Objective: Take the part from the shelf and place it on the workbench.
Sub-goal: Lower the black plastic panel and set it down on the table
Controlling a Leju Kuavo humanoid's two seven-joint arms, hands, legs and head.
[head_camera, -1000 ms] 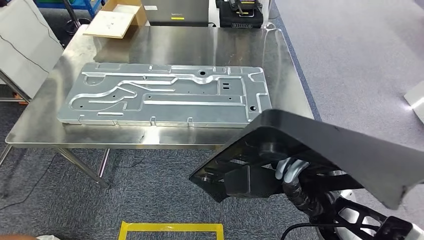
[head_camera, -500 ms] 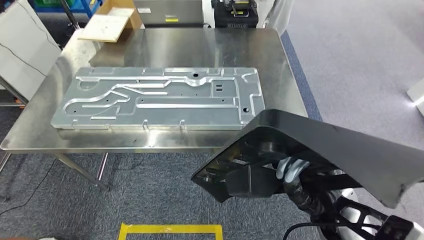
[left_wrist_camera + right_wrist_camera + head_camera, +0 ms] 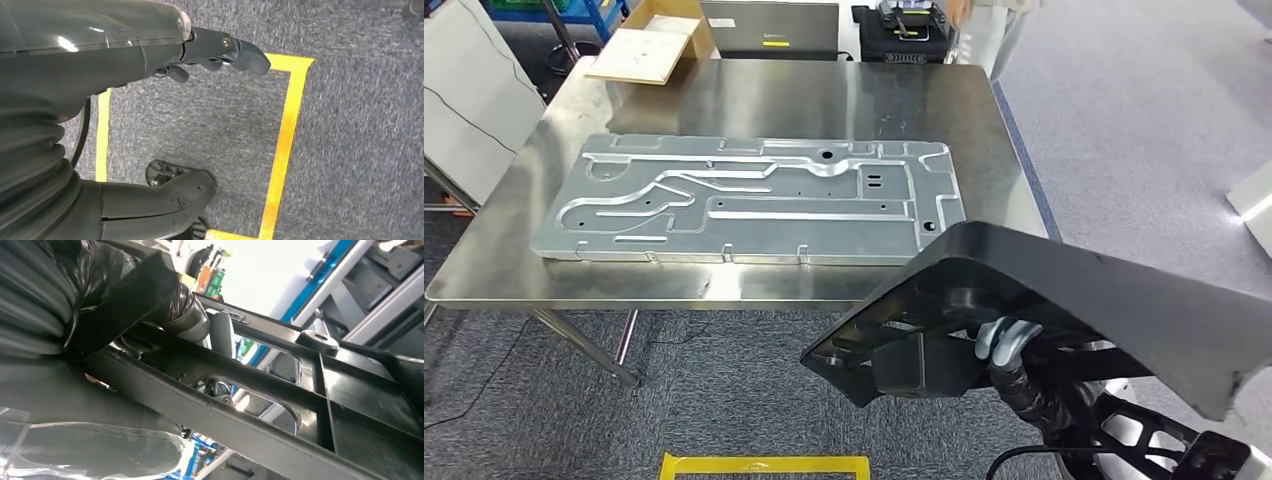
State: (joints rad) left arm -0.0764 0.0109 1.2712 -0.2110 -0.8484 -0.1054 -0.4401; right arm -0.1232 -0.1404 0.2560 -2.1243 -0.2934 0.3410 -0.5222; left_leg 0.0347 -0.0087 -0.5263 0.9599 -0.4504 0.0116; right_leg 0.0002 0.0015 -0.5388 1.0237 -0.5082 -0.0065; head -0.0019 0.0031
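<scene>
In the head view a large black moulded plastic part (image 3: 1124,310), ribbed on its underside, hangs low at the right, in front of the steel workbench (image 3: 824,95) and clear of its near edge. My right hand (image 3: 1004,340) grips one of the ribs from below. Up close, the right wrist view has the fingers (image 3: 197,320) wrapped round a black bar of the part (image 3: 280,390). My left hand (image 3: 200,55) hangs over the carpet, fingers apart, holding nothing.
A long grey machined metal plate (image 3: 754,200) covers much of the workbench. At the far edge are a cardboard box (image 3: 659,40), a grey case (image 3: 769,25) and a black device (image 3: 909,30). Yellow tape (image 3: 764,465) marks the carpet below.
The whole view has shifted a little, so the workbench and plate sit slightly differently in the picture. The black part stays in my right hand at the same spot.
</scene>
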